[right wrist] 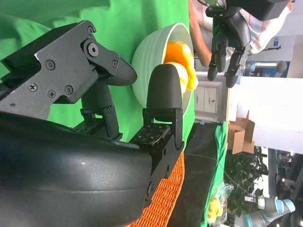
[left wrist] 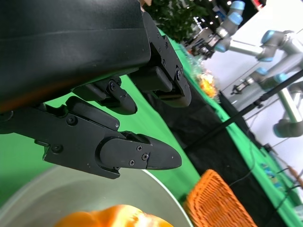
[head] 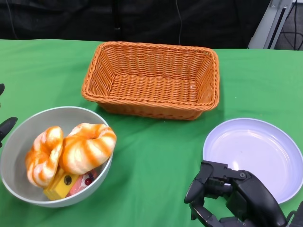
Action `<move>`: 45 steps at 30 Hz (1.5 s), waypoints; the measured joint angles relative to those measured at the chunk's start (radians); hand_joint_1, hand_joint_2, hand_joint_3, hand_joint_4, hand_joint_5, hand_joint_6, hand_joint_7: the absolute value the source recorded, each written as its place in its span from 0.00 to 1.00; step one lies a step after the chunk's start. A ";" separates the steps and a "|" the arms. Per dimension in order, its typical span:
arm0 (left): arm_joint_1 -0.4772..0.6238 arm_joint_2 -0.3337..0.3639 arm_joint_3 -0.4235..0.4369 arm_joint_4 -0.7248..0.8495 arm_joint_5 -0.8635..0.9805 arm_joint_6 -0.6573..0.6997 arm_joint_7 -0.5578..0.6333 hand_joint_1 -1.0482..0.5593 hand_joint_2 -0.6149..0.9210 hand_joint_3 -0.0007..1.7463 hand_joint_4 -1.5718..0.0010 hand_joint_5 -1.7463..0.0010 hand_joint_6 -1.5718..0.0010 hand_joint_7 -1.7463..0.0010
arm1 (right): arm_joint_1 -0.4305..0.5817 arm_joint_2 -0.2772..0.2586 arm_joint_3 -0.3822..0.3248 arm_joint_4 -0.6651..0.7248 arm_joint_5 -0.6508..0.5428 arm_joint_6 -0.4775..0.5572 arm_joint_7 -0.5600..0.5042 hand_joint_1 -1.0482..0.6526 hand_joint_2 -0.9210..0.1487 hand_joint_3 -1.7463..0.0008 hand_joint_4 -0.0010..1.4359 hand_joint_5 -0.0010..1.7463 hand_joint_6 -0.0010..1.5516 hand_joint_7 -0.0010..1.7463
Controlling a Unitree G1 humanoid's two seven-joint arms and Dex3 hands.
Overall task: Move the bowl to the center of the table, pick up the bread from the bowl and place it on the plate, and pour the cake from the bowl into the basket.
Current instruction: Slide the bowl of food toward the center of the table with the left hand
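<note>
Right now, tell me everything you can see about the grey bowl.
The grey bowl is round, smooth and matte, upright on the green tablecloth at the table's near left, in front of the wicker basket. It holds two orange-and-white glazed bread rolls lying over a yellow cake piece and a pinkish one. The left hand is beside its rim; contact is unclear.

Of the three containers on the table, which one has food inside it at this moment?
The grey bowl at the near left. It holds two orange-striped breads and a cake; the wicker basket and the pale plate hold nothing.
</note>
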 measured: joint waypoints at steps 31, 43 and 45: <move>-0.037 0.039 -0.073 0.099 -0.155 0.233 -0.248 0.18 1.00 0.33 0.80 1.00 0.80 1.00 | -0.004 0.002 0.000 0.011 0.001 -0.001 -0.001 0.61 0.39 0.39 0.48 0.90 0.46 0.72; 0.034 -0.033 -0.043 -0.150 -0.335 0.542 -0.384 0.17 1.00 0.33 0.83 1.00 0.83 0.99 | -0.010 0.004 0.001 0.016 -0.003 -0.001 -0.009 0.61 0.39 0.39 0.48 0.89 0.46 0.72; 0.049 -0.035 -0.052 -0.194 -0.332 0.580 -0.379 0.17 1.00 0.33 0.85 1.00 0.83 0.99 | -0.010 0.004 0.001 0.016 -0.003 -0.001 -0.009 0.61 0.39 0.39 0.48 0.90 0.46 0.72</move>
